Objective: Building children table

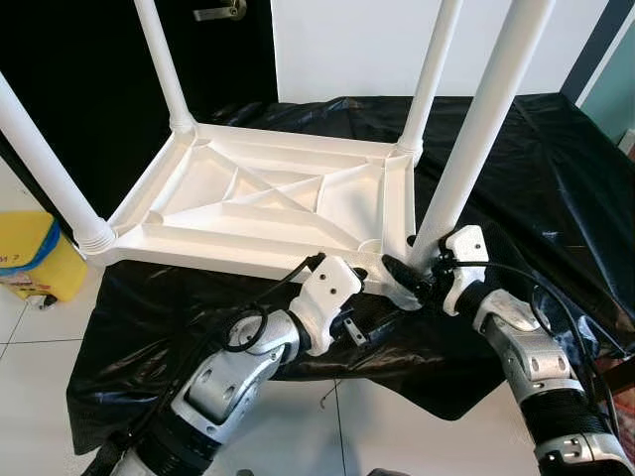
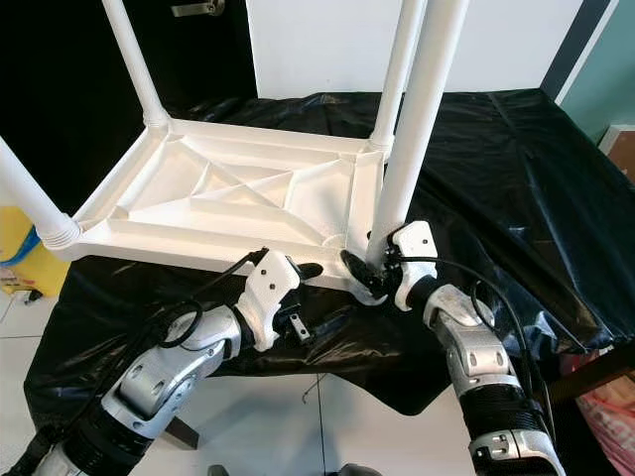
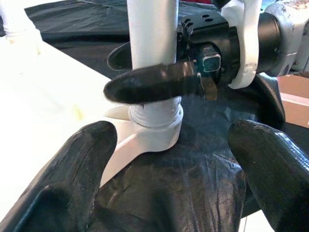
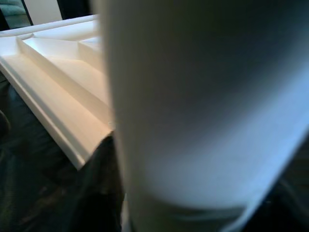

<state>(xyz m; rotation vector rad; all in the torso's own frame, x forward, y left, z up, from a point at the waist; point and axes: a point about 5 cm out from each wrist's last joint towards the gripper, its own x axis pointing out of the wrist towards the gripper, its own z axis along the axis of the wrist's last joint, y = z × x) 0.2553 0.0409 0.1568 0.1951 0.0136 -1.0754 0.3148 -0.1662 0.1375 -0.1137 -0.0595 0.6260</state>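
The white table top [image 1: 268, 203] lies upside down on a black sheet [image 1: 536, 178], ribbed underside up, so the corner sockets face upward to accept legs. Four white legs stand in the corners.

The right gripper [image 1: 405, 278] is clenched around the base of the near leg [image 1: 476, 129], just above its threaded collar. In the left wrist view one black finger [image 3: 149, 87] crosses the front of the leg and the other shows behind it. A grasp this low likely allows the wrist to turn the leg into its socket while keeping it upright.

The left gripper [image 3: 169, 159] is released, fingers spread wide. It sits just short of the same corner socket [image 3: 154, 135], which lies straight ahead between its fingertips, not touching it. From here it appears positioned to steady the table top against the turning force.

Beyond the near-left corner stands a yellow container [image 1: 35, 263] with a blue band on the tiled floor. Dark marks show on it, too small to read. No other writing is legible.
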